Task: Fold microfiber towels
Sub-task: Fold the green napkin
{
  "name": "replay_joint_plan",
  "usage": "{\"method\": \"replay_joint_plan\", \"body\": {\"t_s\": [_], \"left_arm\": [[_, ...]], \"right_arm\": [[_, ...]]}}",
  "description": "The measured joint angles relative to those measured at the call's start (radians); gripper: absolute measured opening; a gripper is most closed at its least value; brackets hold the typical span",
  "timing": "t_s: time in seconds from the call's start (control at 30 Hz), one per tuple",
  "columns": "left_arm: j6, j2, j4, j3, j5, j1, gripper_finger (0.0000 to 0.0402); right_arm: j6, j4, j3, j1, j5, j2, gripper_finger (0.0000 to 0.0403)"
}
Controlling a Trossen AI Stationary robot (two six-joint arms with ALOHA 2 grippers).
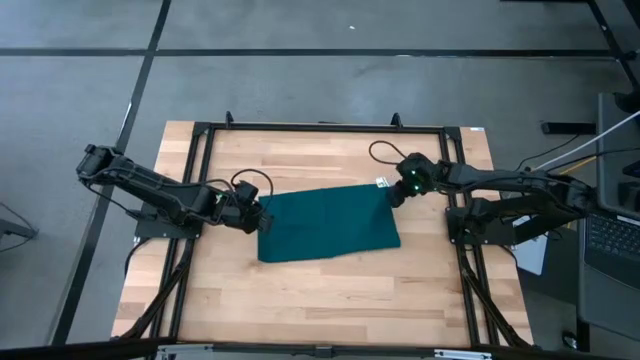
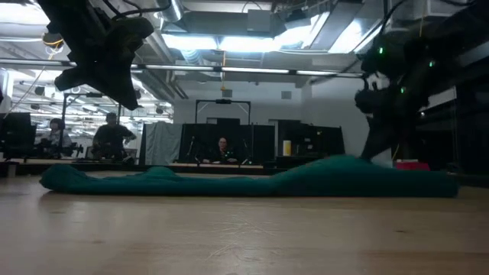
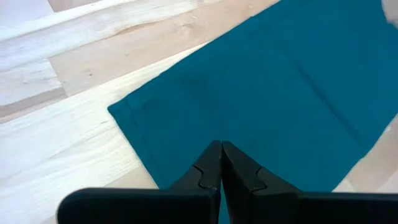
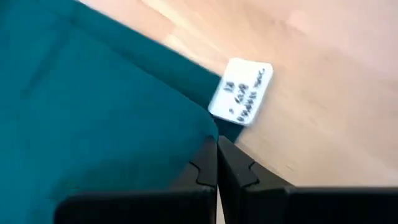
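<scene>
While both arms reached in from opposite sides of the counter, the teal towel lay folded near the counter's middle, slightly closer to the far edge than to the near one. Its white tag stuck out from the towel's far right corner and rested on the bare wood. The left end effector was at the towel's left edge, its two dark fingers pressed together with the tips over the cloth; whether any fabric was pinched between them could not be told. The right end effector was at the towel's far right corner, just beside the tag, its fingers likewise clenched, and here too a grasp on the cloth could not be confirmed. Seen from counter height, the towel formed a long low ridge, somewhat higher toward one end. People sat at desks in the room beyond.
</scene>
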Motion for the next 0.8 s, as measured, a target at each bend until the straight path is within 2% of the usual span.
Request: {"method": "replay_joint_plan", "body": {"t_s": [0.13, 0.23, 0.27, 0.33, 0.4, 0.57, 0.8], "left_arm": [[0.023, 0.0, -0.001, 0.0, 0.012, 0.022, 0.0002], [0.031, -0.01, 0.002, 0.0, 0.021, 0.032, 0.0002], [0.031, -0.015, 0.003, 0.0, 0.019, 0.033, 0.0002], [0.019, -0.015, 0.003, 0.001, 0.013, 0.033, 0.0002], [0.019, -0.023, -0.006, 0.001, 0.012, 0.032, 0.0002], [0.03, -0.021, -0.009, 0.001, 0.013, 0.039, 0.0002], [0.032, -0.021, -0.01, 0.006, 0.022, 0.04, 0.0002]], "right_arm": [[-0.011, 0.061, -0.02, -0.028, -0.034, 0.022, 0.0], [-0.014, 0.131, -0.008, 0.01, -0.1, -0.005, 0.0], [-0.015, 0.141, 0.009, 0.032, -0.081, -0.019, 0.0], [-0.02, 0.124, 0.025, 0.061, 0.029, -0.03, 0.0], [-0.038, 0.066, 0.006, 0.044, 0.078, 0.0, 0.0], [-0.023, 0.068, -0.024, -0.002, -0.024, 0.06, 0.0], [-0.054, 0.18, 0.04, 0.013, 0.049, 0.061, 0.0]]}}
